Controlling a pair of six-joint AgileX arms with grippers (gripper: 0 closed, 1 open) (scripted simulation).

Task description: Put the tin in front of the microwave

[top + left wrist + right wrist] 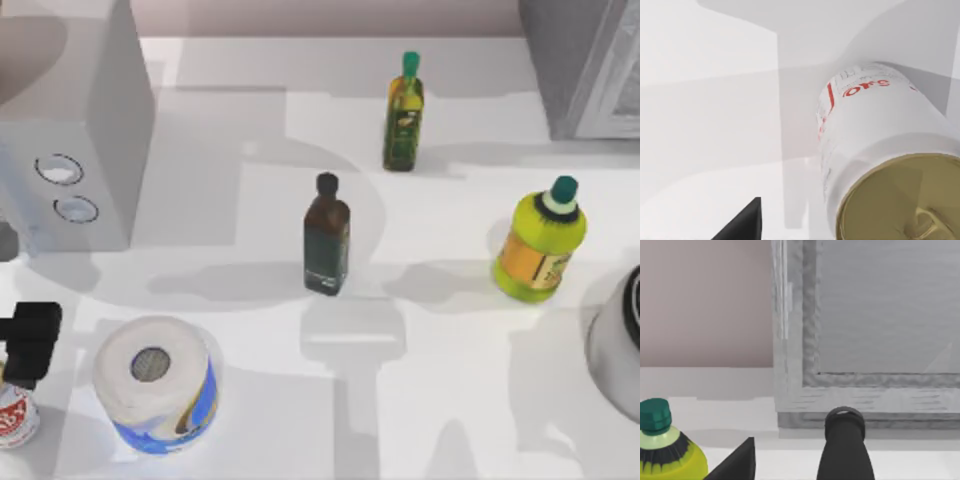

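A: Tin (17,418)?
B: Bottom-left corner of the table (420,400), upright, white label with red print. Left wrist view has it close up (880,150), gold lid facing the camera.

A: Left tool?
B: Black, right over the tin at the left edge (30,340). Whether it has hold of the tin or how far open it is, cannot tell. 1 dark finger tip (742,225) pokes into the left wrist view, apart from the tin there.

A: Microwave?
B: Pale grey box, top-left (70,130), 2 ringed dials on its front. Tin sits nearer the camera than it, not in front of the dials yet.

A: Neighbours?
B: Blue-and-white paper roll (155,395) just beside the tin on its right. Dark brown bottle (327,240) mid-table. Green bottle with teal cap (404,112) behind that. Round yellow-green bottle (540,240) on the right. Darker grey appliance (585,65) top-right.

A: Right arm?
B: Parked at the right edge (620,345). Right wrist view shows the appliance door (880,315); tool opening, cannot tell.
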